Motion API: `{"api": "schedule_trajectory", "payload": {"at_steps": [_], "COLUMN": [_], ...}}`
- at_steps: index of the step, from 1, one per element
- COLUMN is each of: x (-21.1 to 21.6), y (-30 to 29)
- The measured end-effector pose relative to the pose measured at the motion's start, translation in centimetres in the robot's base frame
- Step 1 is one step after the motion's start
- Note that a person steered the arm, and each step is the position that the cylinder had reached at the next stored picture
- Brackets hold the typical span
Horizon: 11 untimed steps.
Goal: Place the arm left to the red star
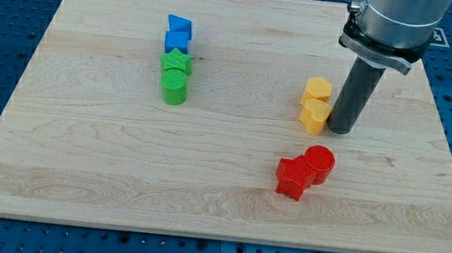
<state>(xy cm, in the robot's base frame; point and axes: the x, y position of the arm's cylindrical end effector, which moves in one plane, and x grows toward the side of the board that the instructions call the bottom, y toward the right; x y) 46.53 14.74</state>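
Observation:
The red star [292, 176] lies at the view's lower right of the wooden board [80, 153], touching a red cylinder [319, 162] on its upper right. My tip [341, 129] stands on the board above and to the right of the red star, just right of the lower of two yellow blocks [315, 116]. The rod rises from the tip to the arm's grey body at the view's top right.
A second yellow block [318, 91] sits above the first. At the view's upper left of centre stand two blue blocks [178, 34], a green star [176, 62] and a green cylinder [174, 88] in a column.

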Motion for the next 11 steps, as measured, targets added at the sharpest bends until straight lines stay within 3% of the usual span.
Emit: {"api": "schedule_trajectory", "payload": {"at_steps": [2, 3, 4, 5, 7, 8, 10, 11], "x": [4.6, 9.1, 14.0, 15.4, 14.4, 10.5, 9.8, 9.8], "y": [3.2, 3.3, 1.3, -1.8, -16.0, -17.8, -17.1, -14.1]}}
